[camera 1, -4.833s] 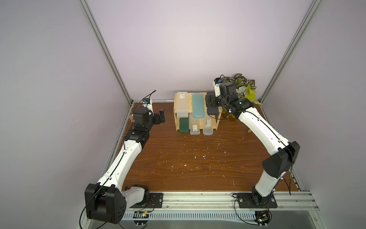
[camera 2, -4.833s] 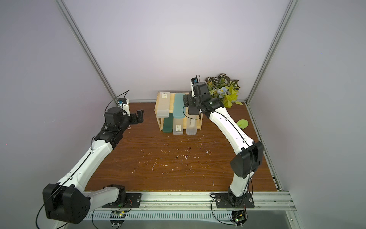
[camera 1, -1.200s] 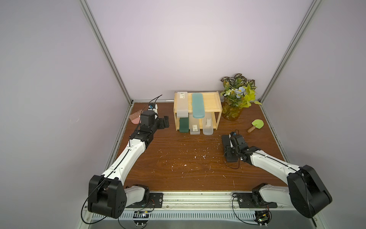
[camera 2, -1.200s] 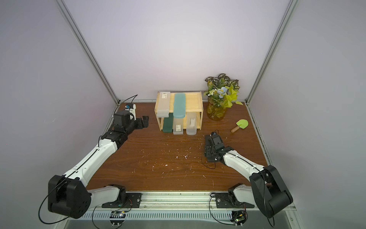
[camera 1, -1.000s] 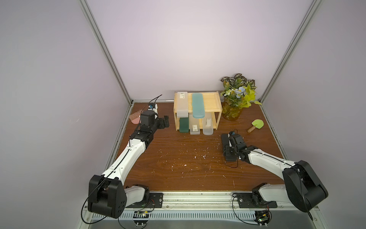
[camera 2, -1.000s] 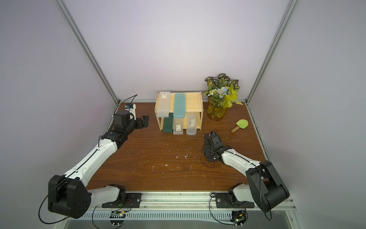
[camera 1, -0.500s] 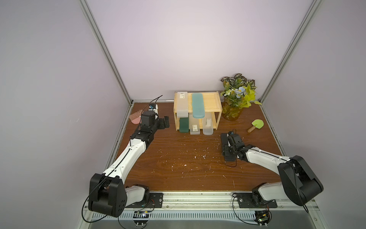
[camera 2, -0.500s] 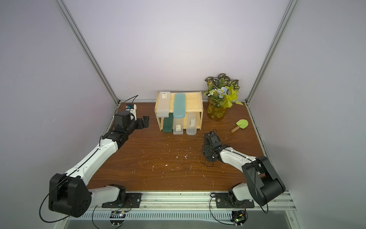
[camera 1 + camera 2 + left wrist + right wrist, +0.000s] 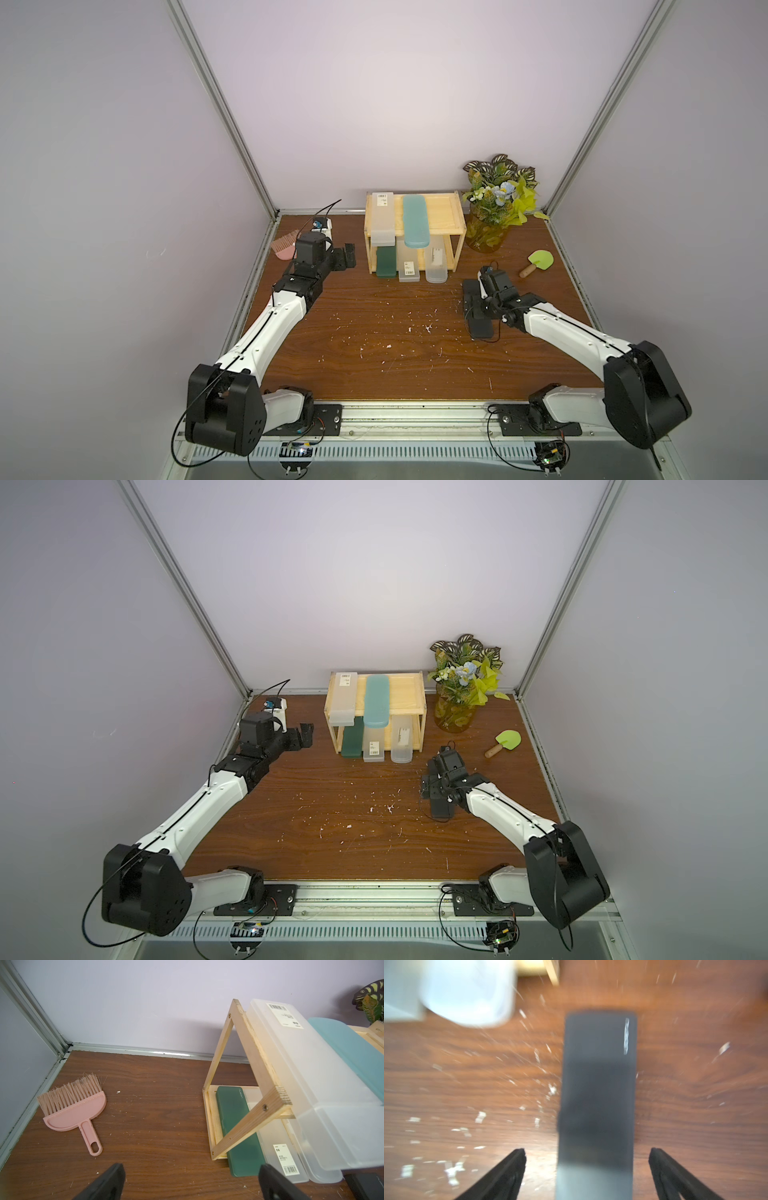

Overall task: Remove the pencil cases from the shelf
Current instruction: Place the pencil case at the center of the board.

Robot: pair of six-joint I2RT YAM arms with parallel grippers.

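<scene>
The pale wooden shelf [image 9: 451, 216] stands at the back of the table. A frosted grey pencil case [image 9: 382, 218] and a teal one [image 9: 415, 222] lie on its upper tier. On the lower tier are a dark green case [image 9: 239, 1126], a second frosted grey case [image 9: 406, 270] and a clear rounded one [image 9: 435, 268]. A black pencil case [image 9: 482, 328] lies flat on the table, right of the shelf. My right gripper [image 9: 587, 1151] is open just above it, one finger to each side, not touching. Left of the shelf, my left gripper [image 9: 192, 1167] is open and holds nothing.
A pink brush [image 9: 72, 1107] lies in the back left corner beside my left arm. A vase of flowers [image 9: 494, 216] stands right of the shelf, with a green scoop [image 9: 538, 264] near the right wall. White crumbs dot the wooden table [image 9: 374, 365].
My right gripper carried the black case from the shelf to the table, then opened and let it go. The left arm has hardly moved.
</scene>
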